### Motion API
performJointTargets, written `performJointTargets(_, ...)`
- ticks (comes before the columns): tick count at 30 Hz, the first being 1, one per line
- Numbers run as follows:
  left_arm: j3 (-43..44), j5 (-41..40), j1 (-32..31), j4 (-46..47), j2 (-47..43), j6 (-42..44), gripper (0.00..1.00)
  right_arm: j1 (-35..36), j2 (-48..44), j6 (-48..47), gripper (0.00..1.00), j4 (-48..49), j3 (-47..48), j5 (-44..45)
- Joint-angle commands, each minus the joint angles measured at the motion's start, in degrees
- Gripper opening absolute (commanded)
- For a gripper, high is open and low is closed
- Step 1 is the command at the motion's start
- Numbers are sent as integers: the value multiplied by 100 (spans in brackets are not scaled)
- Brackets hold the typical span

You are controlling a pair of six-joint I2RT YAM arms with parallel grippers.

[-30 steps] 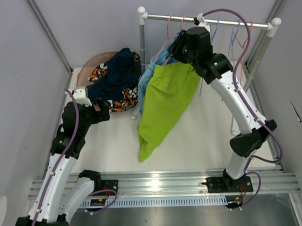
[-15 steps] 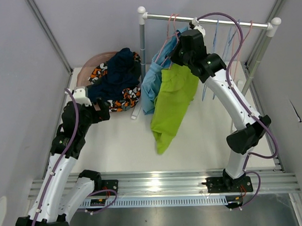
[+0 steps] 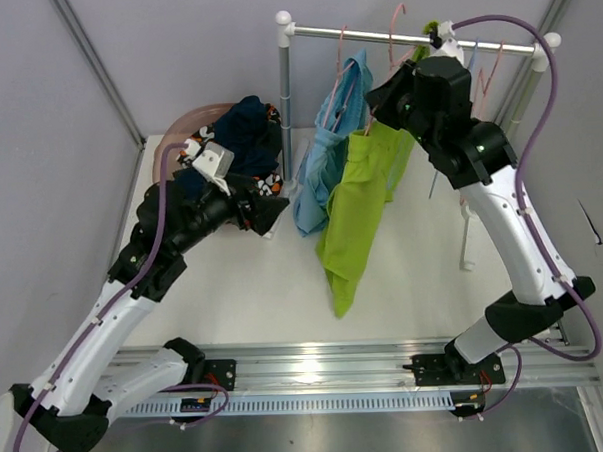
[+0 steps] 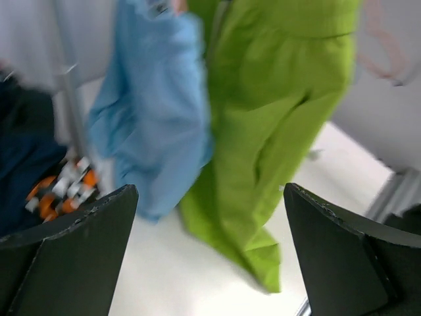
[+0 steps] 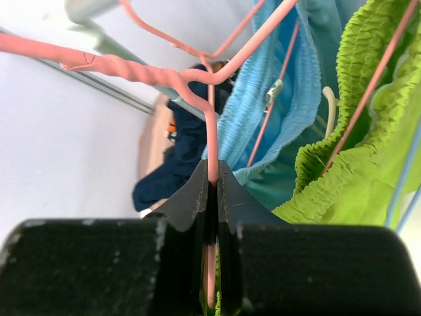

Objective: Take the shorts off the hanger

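Overhead, the rail (image 3: 413,37) crossed the far end of the table (image 3: 424,281), and two pairs of shorts hung under it. The green shorts (image 3: 361,213) were the larger drape, their long axis dropping straight down from the waistband and ending in free air above the table. The blue shorts (image 3: 324,160) hung just beside them on the side toward my left arm, edges touching or nearly so. Further left, the navy and patterned pile (image 3: 233,149) lay in a pinkish basket (image 3: 182,124), already off any hanger. My right gripper (image 5: 212,191) was up by the rail with its jaws pressed together on the thin stem of a pink hanger (image 5: 209,141), and the gathered green waistband sat directly below and beside those fingers. Whether the hook was on the rail or off it, I could not tell. My left gripper (image 4: 210,197) was spread wide with nothing in it, facing both pairs from lower down, well apart from the cloth, blue to its left and green ahead. I judged the left the nearer one to the loose green hem, so any pull would run downward along that long axis, away from my right fingers. No brand, label or writing was readable anywhere; my left wrist view was blurred.
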Motion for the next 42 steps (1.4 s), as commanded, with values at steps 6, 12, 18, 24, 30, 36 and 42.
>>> performJointTargets(6, 106, 1195, -783, 1983, 638, -367, 99, 66, -905, 315, 0, 710, -652, -166)
performJointTargets(12, 317, 1214, -1390, 2326, 1368, -315, 99, 66, -1107, 473, 0, 755, -821, -307)
performJointTargets(18, 459, 977, -1786, 2475, 1931, -279, 95, 75, -1195, 500, 0, 772, -751, -377)
performJointTargets(24, 546, 573, -1936, 2599, 2221, -209, 41, 66, -1292, 579, 0, 728, -716, -465)
performJointTargets(30, 362, -192, -2085, 2695, 2152, -95, 0, 75, -1432, 605, 0, 746, -786, -465)
performJointTargets(36, -752, -762, -2778, 2572, 1248, -51, 0, -232, -1161, 447, 0, 562, -147, -596)
performJointTargets(42, -2228, -1764, -3527, 2309, 236, -279, 0, -786, -800, 447, 0, 315, 401, -1098)
